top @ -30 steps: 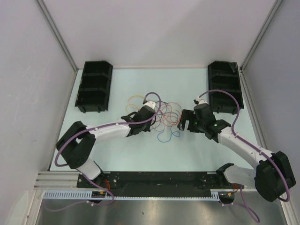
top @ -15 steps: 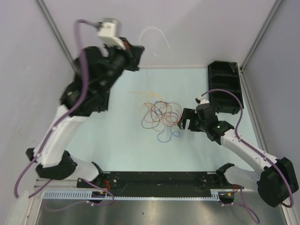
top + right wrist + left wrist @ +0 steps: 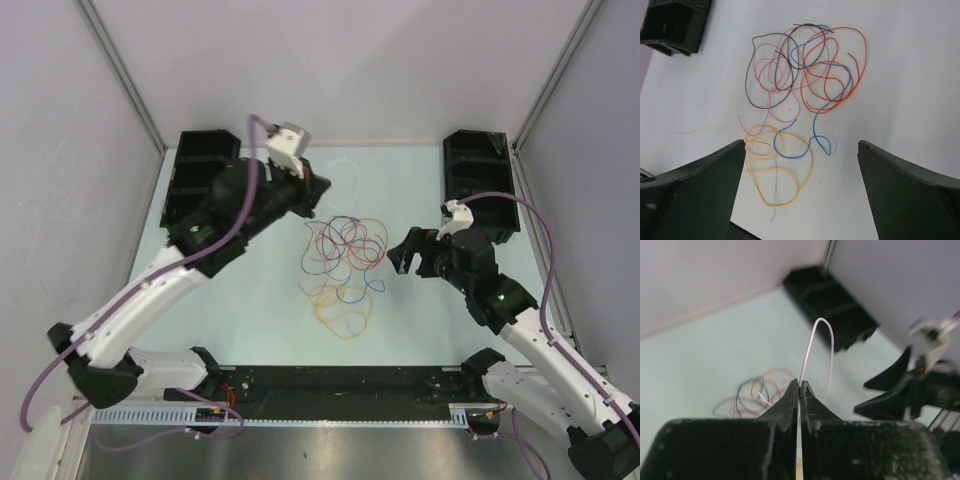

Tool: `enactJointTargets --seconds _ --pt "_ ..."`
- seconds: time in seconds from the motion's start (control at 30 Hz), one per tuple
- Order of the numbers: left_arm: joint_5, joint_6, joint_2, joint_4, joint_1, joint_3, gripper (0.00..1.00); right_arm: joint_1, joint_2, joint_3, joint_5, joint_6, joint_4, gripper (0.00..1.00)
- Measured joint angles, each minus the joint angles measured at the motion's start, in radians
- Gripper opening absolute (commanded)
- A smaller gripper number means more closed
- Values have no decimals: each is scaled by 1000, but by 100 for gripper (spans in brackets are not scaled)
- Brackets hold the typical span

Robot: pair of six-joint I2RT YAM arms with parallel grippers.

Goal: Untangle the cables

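My left gripper [image 3: 312,188] is raised over the far side of the table and is shut on a thin white cable [image 3: 352,166]. In the left wrist view this white cable [image 3: 812,337] arcs up from the closed gripper [image 3: 799,385] and drops back toward the tangle [image 3: 755,392]. The tangle [image 3: 345,243] of red, blue and dark purple cables lies mid-table. An orange cable [image 3: 340,310] lies in loops just on its near side. My right gripper [image 3: 408,252] is open and empty, right of the tangle. In its wrist view the gripper [image 3: 801,143] hovers above the orange loops [image 3: 780,167] and a blue cable [image 3: 805,147].
Two black bins stand at the far corners of the pale table [image 3: 230,310]: one at the left [image 3: 200,185], partly behind my left arm, and one at the right [image 3: 480,185]. Grey walls enclose the table on three sides.
My left arm lifted the white cable high out of the tangle and has now come lower. The orange cable moved from the far left of the tangle to its near side. The right gripper rose a little.
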Motion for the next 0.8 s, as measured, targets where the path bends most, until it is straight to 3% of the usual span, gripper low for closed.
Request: enactJointTargets --seconds 0.2,0.37,0.63,0.8 --pt "13 -34 107 -24 0 -143 0 10 -10 0 -105 -6 26 91" --pt "31 -73 103 6 0 -157 1 103 19 0 -167 -11 83 88" --pt "68 -239 91 32 19 -145 0 330 106 0 -88 -43 265 85" --pt "116 -335 44 47 55 -131 0 360 138 0 -33 -66 373 84"
